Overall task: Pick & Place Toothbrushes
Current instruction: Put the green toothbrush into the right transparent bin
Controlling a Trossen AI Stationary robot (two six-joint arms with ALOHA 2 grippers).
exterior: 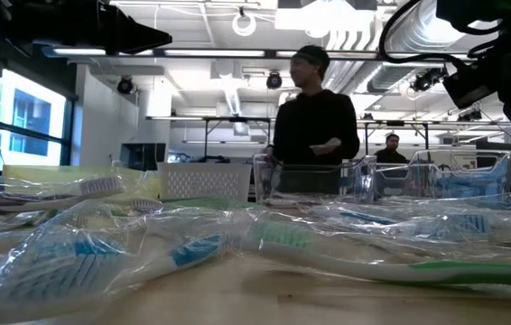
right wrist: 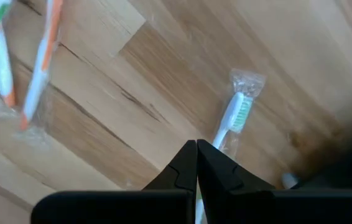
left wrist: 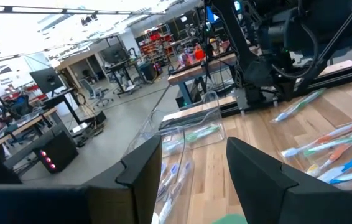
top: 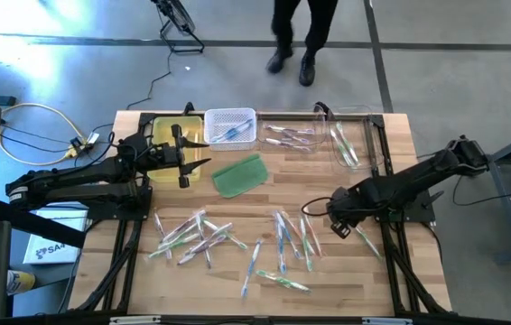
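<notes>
Wrapped toothbrushes lie flat in two loose heaps (top: 188,236) (top: 292,244) on the near half of the wooden table. My right gripper (top: 339,226) (right wrist: 196,146) points down with its fingers shut and nothing between them. It hangs over a wrapped toothbrush with a green and white head (right wrist: 235,115) (top: 368,242), whose handle runs out of sight behind the fingers. My left gripper (top: 199,155) (left wrist: 191,168) stands open and level, high over the far left of the table by the white basket (top: 230,126), holding nothing. A blue toothbrush lies in that basket.
A flat green pad (top: 239,174) lies near the basket, and a yellow container (top: 170,144) sits under the left arm. Clear containers (top: 350,140) with toothbrushes stand at the far right. A person (top: 301,36) stands beyond the far edge.
</notes>
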